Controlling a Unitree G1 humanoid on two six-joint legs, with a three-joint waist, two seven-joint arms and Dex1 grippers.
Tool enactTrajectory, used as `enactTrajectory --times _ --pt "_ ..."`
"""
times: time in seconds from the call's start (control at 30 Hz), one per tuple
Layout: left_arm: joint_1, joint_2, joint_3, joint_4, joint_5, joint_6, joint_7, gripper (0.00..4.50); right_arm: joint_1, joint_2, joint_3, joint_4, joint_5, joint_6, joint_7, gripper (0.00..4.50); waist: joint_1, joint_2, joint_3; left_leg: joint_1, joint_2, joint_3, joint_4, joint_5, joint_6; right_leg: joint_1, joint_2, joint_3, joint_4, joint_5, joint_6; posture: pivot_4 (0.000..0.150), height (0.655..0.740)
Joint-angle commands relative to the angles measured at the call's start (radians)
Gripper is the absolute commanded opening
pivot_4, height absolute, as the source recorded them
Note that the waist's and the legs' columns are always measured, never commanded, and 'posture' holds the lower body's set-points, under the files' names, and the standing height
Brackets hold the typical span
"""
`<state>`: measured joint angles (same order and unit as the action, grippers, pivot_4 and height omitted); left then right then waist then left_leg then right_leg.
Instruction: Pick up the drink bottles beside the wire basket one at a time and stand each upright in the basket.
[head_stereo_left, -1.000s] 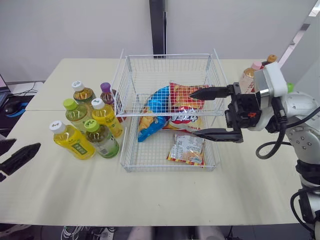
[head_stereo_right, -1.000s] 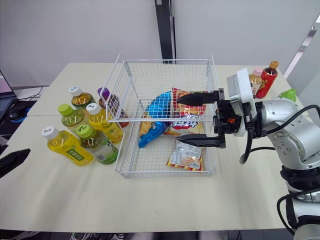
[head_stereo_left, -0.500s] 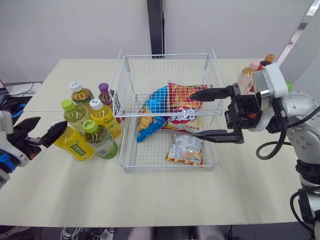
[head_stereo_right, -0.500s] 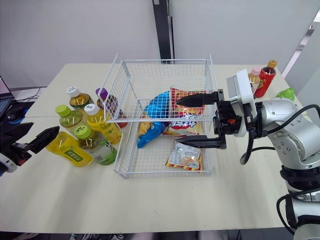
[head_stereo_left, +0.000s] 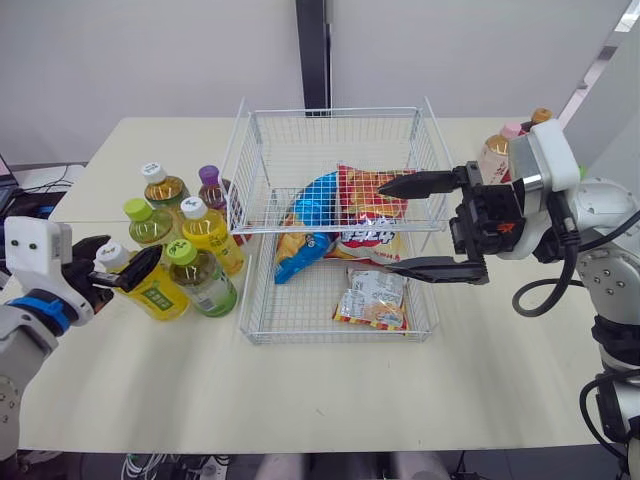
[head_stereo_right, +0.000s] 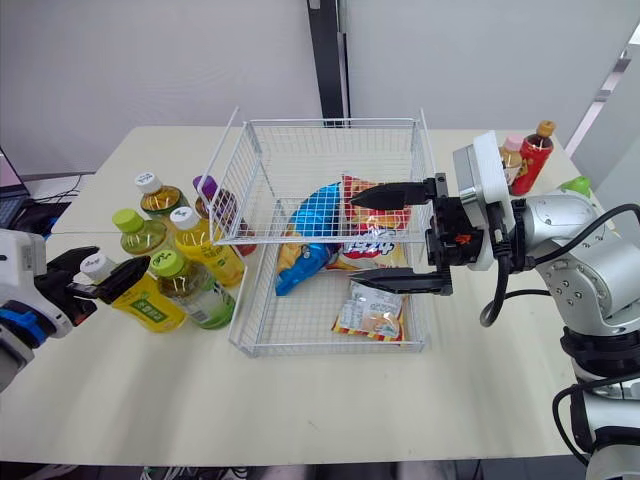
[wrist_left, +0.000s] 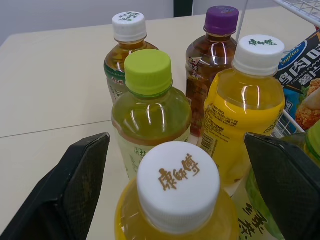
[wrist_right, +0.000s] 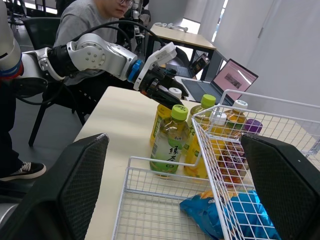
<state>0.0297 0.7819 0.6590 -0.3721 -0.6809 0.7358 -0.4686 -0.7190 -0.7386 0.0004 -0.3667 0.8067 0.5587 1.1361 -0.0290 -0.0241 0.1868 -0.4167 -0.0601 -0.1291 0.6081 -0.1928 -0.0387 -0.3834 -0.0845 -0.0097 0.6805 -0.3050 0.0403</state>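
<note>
The left claw (head_stereo_left: 120, 258) is held with its fingers (wrist_left: 75, 190) apart on either side of the white cap (wrist_left: 177, 180) of the yellow bottle (head_stereo_left: 158, 292), the nearest of the cluster standing on the tabletop (head_stereo_left: 120, 390) just left of the wire basket (head_stereo_left: 330, 112). For a sound grasp, the fingers are best lowered below the cap onto the neck, centred, and closed without nudging the green-capped bottle (head_stereo_left: 203, 282) just beside it; a straight lift is then needed to clear the basket's rim. The bottle is seen as clear plastic filled with yellow drink, with a printed label. Since snack bags (head_stereo_left: 365, 215) lie in the basket, a bare patch of its floor should be chosen. The right claw (head_stereo_left: 388, 226) hangs over the basket, spread wide
</note>
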Motion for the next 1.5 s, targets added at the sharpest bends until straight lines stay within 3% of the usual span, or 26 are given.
enactTrajectory --times 0.03,0.17,0.4,0.43,0.63,0.8,0.97,1.1,1.2,1.27,1.37,1.5 --pt "-0.017 0.010 0.001 -0.004 0.012 -0.010 0.003 4.47 -0.017 -0.010 -0.027 -0.017 0.001 0.000 0.002 4.50 -0.001 0.000 0.000 0.000 0.000 0.000 0.000 0.000 0.000 0.000 0.000 0.000 0.000 0.000 0.000 0.150 0.7400" --pt "-0.010 -0.001 0.003 -0.005 0.010 0.013 0.015 3.67 -0.016 -0.012 -0.027 -0.017 0.000 0.000 0.005 4.50 -0.001 0.000 0.000 0.000 0.000 0.000 0.000 0.000 0.000 0.000 0.000 0.000 0.000 0.000 0.000 0.150 0.7400" --pt "0.012 -0.010 0.009 -0.012 0.007 0.029 0.015 1.53 -0.023 -0.010 -0.025 -0.013 -0.001 -0.002 0.008 4.50 -0.001 0.000 0.000 0.000 0.000 0.000 0.000 0.000 0.000 0.000 0.000 0.000 0.000 0.000 0.000 0.150 0.7400" --pt "0.015 -0.010 0.011 -0.013 0.007 0.029 0.014 1.38 -0.026 -0.008 -0.024 -0.012 -0.001 -0.002 0.007 4.50 -0.001 0.000 0.000 0.000 0.000 0.000 0.000 0.000 0.000 0.000 0.000 0.000 0.000 0.000 0.000 0.150 0.7400" --pt "0.042 0.025 0.090 -0.027 -0.041 0.029 -0.052 1.39 -0.030 -0.007 -0.031 -0.006 -0.006 -0.009 0.004 4.50 -0.003 0.000 0.000 0.000 0.000 0.000 0.000 0.000 0.000 0.000 0.000 0.000 0.000 0.000 0.000 0.150 0.7400" --pt "0.025 0.169 0.214 0.013 -0.147 0.125 -0.179 1.39 -0.025 -0.031 -0.049 -0.005 -0.015 -0.010 0.006 4.50 -0.002 -0.001 0.000 -0.001 0.001 -0.001 0.000 0.000 0.000 -0.001 0.001 0.000 0.000 0.000 0.000 0.150 0.7400" --pt "-0.099 0.366 0.265 0.138 -0.234 0.239 -0.277 1.39 -0.008 -0.059 -0.095 -0.022 0.013 0.021 -0.023 4.50 0.003 -0.001 0.001 -0.001 0.001 -0.002 0.001 0.000 0.000 -0.001 0.002 -0.001 0.000 0.000 0.000 0.150 0.7400" --pt "-0.361 0.571 0.128 0.348 -0.279 0.244 -0.338 1.39 0.030 -0.101 -0.153 -0.047 0.027 0.045 -0.045 4.50 0.002 -0.004 0.002 -0.002 0.000 -0.002 0.000 0.000 0.000 -0.001 0.007 -0.001 0.000 0.000 0.000 0.150 0.7400" --pt "-0.623 0.621 -0.066 0.473 -0.275 0.203 -0.354 1.39 0.060 -0.118 -0.187 -0.076 0.032 0.057 -0.080 4.50 -0.001 -0.004 0.003 -0.002 0.001 -0.001 0.000 0.000 0.000 -0.001 0.009 0.001 0.000 0.000 0.001 0.150 0.7400" --pt "-0.875 0.595 -0.235 0.560 -0.224 0.179 -0.365 1.39 0.086 -0.127 -0.222 -0.102 0.046 0.074 -0.115 4.50 -0.002 -0.004 0.003 -0.001 0.001 0.000 0.000 0.000 0.000 -0.001 0.009 0.001 0.001 0.001 0.001 0.150 0.7400" --pt "-1.247 0.470 -0.451 0.699 -0.105 0.173 -0.402 1.39 0.131 -0.144 -0.269 -0.139 0.059 0.090 -0.160 4.50 0.003 -0.006 0.004 -0.002 0.002 0.002 0.001 0.000 0.000 0.000 0.011 -0.002 0.002 0.001 0.002 0.150 0.7400" --pt "-1.540 0.318 -0.622 0.864 0.045 0.146 -0.499 1.39 0.176 -0.159 -0.305 -0.179 0.069 0.099 -0.202 4.50 -0.001 -0.008 0.004 -0.004 0.001 0.002 0.004 0.000 0.000 -0.001 0.012 -0.001 0.001 0.003 0.004 0.150 0.7400"
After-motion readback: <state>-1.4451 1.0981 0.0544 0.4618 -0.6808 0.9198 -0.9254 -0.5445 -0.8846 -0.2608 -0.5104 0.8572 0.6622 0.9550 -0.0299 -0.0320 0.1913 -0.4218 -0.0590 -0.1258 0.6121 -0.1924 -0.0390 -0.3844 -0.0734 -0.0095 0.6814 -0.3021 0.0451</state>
